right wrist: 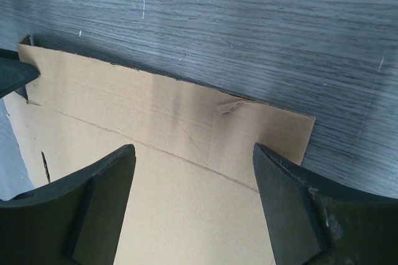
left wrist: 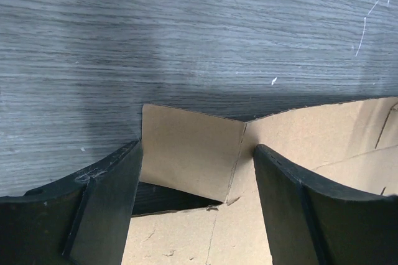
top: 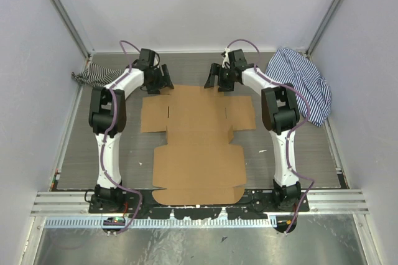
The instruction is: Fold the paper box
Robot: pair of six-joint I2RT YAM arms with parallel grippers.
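**Twin white-and-black arms trailing purple cable**

The left arm (top: 107, 153) and right arm (top: 283, 153) match. Each has smooth white shells on the long links, bulky black housings at the elbow joints (top: 102, 112) and a black base (top: 106, 198). A thin purple cable (top: 127, 44) runs along each arm, arching clear of the shell near the wrist and curling around the base. The left gripper (top: 163, 84) and right gripper (top: 217, 81) are entirely black. Seen from the wrist cameras, their fingers (left wrist: 106, 209) are broad matte-black wedges with bevelled inner faces, faintly scuffed and dusty along the edges.
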